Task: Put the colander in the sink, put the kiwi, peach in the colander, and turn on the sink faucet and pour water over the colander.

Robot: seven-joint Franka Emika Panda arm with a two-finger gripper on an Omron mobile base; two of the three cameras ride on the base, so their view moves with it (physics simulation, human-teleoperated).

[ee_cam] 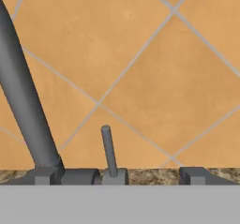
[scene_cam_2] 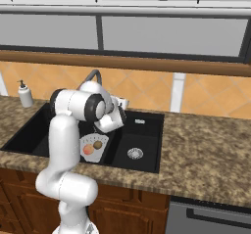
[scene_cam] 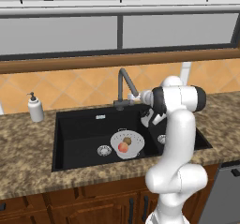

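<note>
A speckled brown granite counter (scene_cam: pixel 28 153) ran beneath an orange tiled wall, resting on dark wooden cabinets. Set into it was a black rectangular double-basin sink (scene_cam: pixel 75 134). At about ten o'clock from the sink, a white soap pump bottle (scene_cam: pixel 35 108) stood upright on the stone, just beside the basin's corner. At twelve o'clock, behind the basins, a dark grey metal faucet with an angular gooseneck spout (scene_cam: pixel 124 88) rose from the back edge; its thin lever (ee_cam: pixel 108 149) stood nearly upright beside the spout's base.
</note>
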